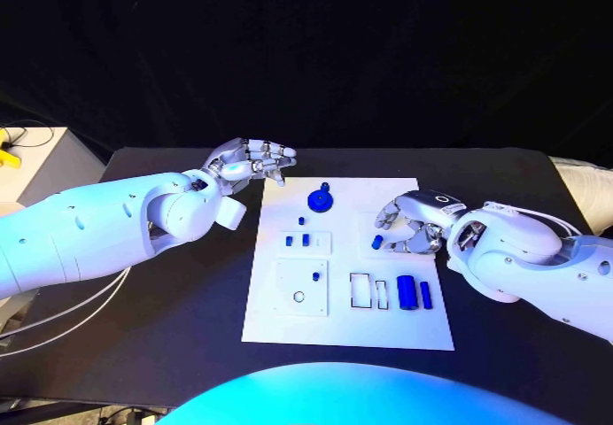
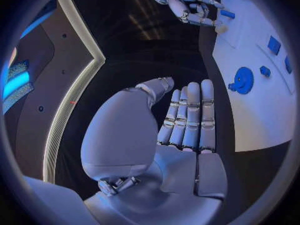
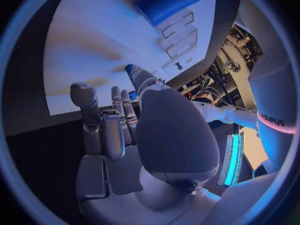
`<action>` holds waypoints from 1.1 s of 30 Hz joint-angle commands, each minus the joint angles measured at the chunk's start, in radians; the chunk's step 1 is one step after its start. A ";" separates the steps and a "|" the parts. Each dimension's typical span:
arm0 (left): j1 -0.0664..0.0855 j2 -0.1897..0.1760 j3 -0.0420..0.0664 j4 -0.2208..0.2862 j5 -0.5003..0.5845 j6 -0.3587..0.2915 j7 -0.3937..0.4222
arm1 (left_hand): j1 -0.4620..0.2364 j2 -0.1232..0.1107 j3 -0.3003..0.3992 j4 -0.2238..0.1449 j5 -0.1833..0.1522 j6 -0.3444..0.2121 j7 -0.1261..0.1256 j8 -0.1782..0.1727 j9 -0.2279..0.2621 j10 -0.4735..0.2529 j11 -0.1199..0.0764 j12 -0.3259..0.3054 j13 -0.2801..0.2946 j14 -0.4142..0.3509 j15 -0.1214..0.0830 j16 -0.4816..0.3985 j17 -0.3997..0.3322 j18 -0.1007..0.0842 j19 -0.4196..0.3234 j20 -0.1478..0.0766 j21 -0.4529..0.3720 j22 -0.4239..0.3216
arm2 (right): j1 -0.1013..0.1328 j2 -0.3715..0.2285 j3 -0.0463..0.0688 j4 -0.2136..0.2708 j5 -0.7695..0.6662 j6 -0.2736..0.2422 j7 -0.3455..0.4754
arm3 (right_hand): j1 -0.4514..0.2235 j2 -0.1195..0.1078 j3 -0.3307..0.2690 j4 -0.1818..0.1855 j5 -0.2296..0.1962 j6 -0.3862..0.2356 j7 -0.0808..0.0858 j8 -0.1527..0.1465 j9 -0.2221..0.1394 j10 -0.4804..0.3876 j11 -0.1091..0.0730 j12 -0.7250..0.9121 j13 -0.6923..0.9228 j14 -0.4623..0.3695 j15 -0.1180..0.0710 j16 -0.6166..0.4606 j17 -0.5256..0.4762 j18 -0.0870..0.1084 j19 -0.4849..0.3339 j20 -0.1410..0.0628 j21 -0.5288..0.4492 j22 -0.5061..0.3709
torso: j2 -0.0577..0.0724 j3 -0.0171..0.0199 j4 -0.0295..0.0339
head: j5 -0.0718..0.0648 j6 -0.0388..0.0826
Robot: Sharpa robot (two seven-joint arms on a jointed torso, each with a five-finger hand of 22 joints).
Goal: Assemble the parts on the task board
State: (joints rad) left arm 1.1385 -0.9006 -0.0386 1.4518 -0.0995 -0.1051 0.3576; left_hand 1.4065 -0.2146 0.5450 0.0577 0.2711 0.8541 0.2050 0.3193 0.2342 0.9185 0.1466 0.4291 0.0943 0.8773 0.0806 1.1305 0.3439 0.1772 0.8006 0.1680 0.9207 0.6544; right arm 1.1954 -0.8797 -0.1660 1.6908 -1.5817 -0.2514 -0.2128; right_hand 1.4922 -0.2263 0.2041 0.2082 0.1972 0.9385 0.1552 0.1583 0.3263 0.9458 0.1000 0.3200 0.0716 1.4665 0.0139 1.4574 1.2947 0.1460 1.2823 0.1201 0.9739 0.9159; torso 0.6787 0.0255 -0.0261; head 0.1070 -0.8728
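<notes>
Fingers [image 1: 411,232] reaching for blue part [image 1: 378,241]

We are seeing a matt black desk [image 1: 166,301] carrying a smooth, matt white task board [image 1: 347,328]. Its blue parts [image 1: 407,292] are looking like smooth plastic with a slight sheen. The left hand [image 1: 249,159] and right hand [image 1: 411,225] are showing silvery, glossy metal-like fingers [image 2: 190,116].

The head camera looked down at the black table [image 1: 166,301]; both wrist cameras sat close behind their hands, sharing the flat white task board [image 1: 283,310].
</notes>
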 commanded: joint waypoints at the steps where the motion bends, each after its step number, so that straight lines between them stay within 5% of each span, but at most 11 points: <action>1: 0.000 0.001 0.001 0.000 0.001 0.021 0.004 | 0.003 0.010 -0.001 -0.004 0.002 -0.009 0.000 0.005 -0.001 -0.008 0.001 -0.003 -0.001 -0.003 -0.001 -0.005 -0.001 0.005 -0.001 0.006 -0.003 0.001 | -0.003 0.005 -0.001 0.007 -0.022 0.041 -0.005 | 0.002 0.018 0.001 0.004 -0.003 0.010 0.001 0.008 0.002 0.022 -0.001 0.010 0.002 0.041 0.003 -0.001 -0.008 -0.011 0.011 -0.004 0.009 0.008 | 0.000 -0.0003 -0.0005 | 0.001 0.000; 4: 0.000 0.002 0.001 0.000 0.000 0.023 0.003 | 0.003 0.011 -0.001 -0.005 0.001 -0.009 0.000 0.005 -0.001 -0.009 0.001 -0.003 -0.001 -0.003 -0.001 -0.005 -0.001 0.005 -0.001 0.006 -0.002 0.001 | -0.006 0.009 -0.001 0.015 -0.022 0.022 -0.007 | 0.013 0.029 0.049 0.014 -0.038 0.031 0.003 0.011 0.000 0.061 -0.002 0.010 -0.004 0.041 0.003 -0.005 -0.013 -0.015 0.022 -0.007 0.024 0.028 | 0.000 -0.0003 -0.0003 | -0.001 0.000; 21: 0.000 0.003 0.001 -0.002 -0.002 0.025 0.000 | 0.003 0.011 -0.001 -0.005 0.001 -0.009 0.000 0.005 -0.001 -0.009 0.001 -0.003 -0.001 -0.003 -0.001 -0.005 -0.001 0.005 -0.001 0.006 -0.002 0.001 | -0.014 0.029 -0.003 0.013 -0.019 -0.025 -0.010 | -0.007 0.016 0.234 0.032 -0.066 0.103 -0.012 0.023 0.003 0.177 -0.020 -0.054 -0.005 0.046 -0.013 0.003 0.001 -0.022 0.041 -0.018 0.057 0.077 | 0.000 0.0002 0.0000 | -0.004 0.000; 24: 0.000 0.002 0.001 -0.002 -0.002 0.025 0.000 | 0.003 0.011 -0.001 -0.005 0.001 -0.009 0.000 0.005 -0.001 -0.009 0.001 -0.003 -0.001 -0.003 -0.001 -0.005 -0.001 0.005 -0.001 0.006 -0.002 0.001 | -0.015 0.031 -0.003 0.011 -0.024 -0.027 -0.016 | -0.007 0.023 0.267 0.016 -0.073 0.127 -0.022 0.037 0.011 0.209 -0.029 -0.061 -0.002 0.047 -0.021 0.004 0.003 -0.023 0.045 -0.024 0.065 0.089 | -0.001 -0.0003 -0.0002 | -0.004 0.000; 26: 0.000 0.002 0.001 -0.002 -0.002 0.026 -0.001 | 0.003 0.011 -0.001 -0.005 0.001 -0.009 0.000 0.005 -0.001 -0.009 0.001 -0.003 -0.001 -0.003 -0.001 -0.005 -0.001 0.005 -0.001 0.006 -0.002 0.001 | -0.016 0.033 -0.003 0.009 -0.031 -0.026 -0.023 | -0.007 0.038 0.302 -0.003 -0.135 0.148 -0.032 0.052 0.021 0.240 -0.039 -0.067 0.001 0.050 -0.030 0.008 0.013 -0.027 0.053 -0.032 0.082 0.109 | -0.001 -0.0003 -0.0002 | -0.005 0.000; 33: 0.000 0.001 0.001 -0.001 -0.002 0.028 -0.004 | 0.002 0.013 0.000 -0.005 0.001 -0.011 0.000 0.004 -0.002 -0.010 0.002 -0.002 -0.002 -0.003 -0.001 -0.005 -0.001 0.005 -0.001 0.006 -0.002 0.002 | -0.021 0.037 -0.003 0.012 -0.066 -0.035 -0.052 | -0.007 0.064 0.368 -0.066 -0.130 0.162 -0.034 0.079 0.046 0.280 -0.046 -0.092 0.003 0.058 -0.037 0.022 0.040 -0.037 0.074 -0.041 0.132 0.166 | -0.001 -0.0003 0.0004 | -0.006 0.000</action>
State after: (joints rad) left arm 1.1383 -0.9006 -0.0386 1.4487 -0.1001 -0.0993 0.3511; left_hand 1.4106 -0.2106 0.5450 0.0577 0.2710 0.8470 0.2052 0.3193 0.2334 0.9150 0.1501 0.4291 0.0943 0.8773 0.0806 1.1305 0.3441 0.1772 0.8005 0.1680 0.9207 0.6554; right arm 1.1772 -0.8442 -0.1678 1.7000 -1.6138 -0.2766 -0.2444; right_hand 1.4724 -0.1903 0.5662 0.1470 0.0577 1.0941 0.1177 0.2327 0.3595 1.1751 0.0974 0.2304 0.0706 1.4665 -0.0183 1.4764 1.3081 0.1161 1.3496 0.0777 1.1029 1.0788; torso 0.6781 0.0253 -0.0259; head 0.1023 -0.8728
